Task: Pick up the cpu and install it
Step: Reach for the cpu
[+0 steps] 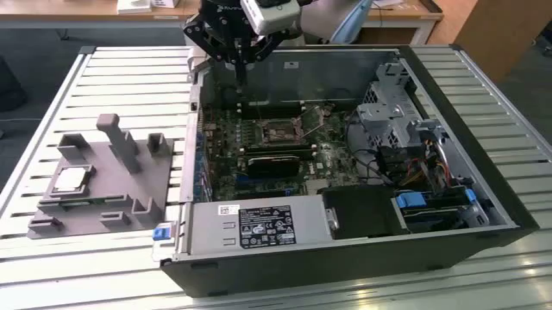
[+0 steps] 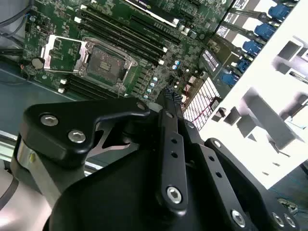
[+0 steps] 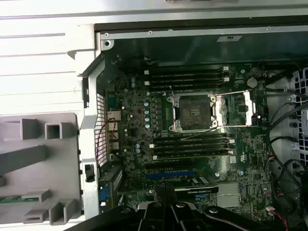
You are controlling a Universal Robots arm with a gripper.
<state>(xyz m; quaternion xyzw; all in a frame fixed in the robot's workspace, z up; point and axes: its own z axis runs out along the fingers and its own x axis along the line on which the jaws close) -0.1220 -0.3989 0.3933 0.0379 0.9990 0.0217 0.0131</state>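
The cpu [image 1: 71,179], a small silvery square chip, lies flat in the grey plastic tray [image 1: 108,203] at the exterior view's left, beside the open computer case [image 1: 345,265]. My gripper [image 1: 240,82] hangs over the far left corner of the case, above the motherboard and well away from the cpu. Its fingers are shut together with nothing between them, as the fingertips [image 2: 172,96] show in the second wrist view. The cpu socket [image 1: 280,132] on the motherboard stands open and bare in both wrist views [image 3: 195,111] [image 2: 108,60].
The case lies on its side on a slatted metal table [image 1: 129,77]. Inside are memory slots [image 3: 185,77], an expansion card [image 1: 276,161], a black block [image 1: 362,213], drive cages [image 1: 392,116] and loose cables [image 1: 379,168]. Upright posts [image 1: 121,142] rise from the tray.
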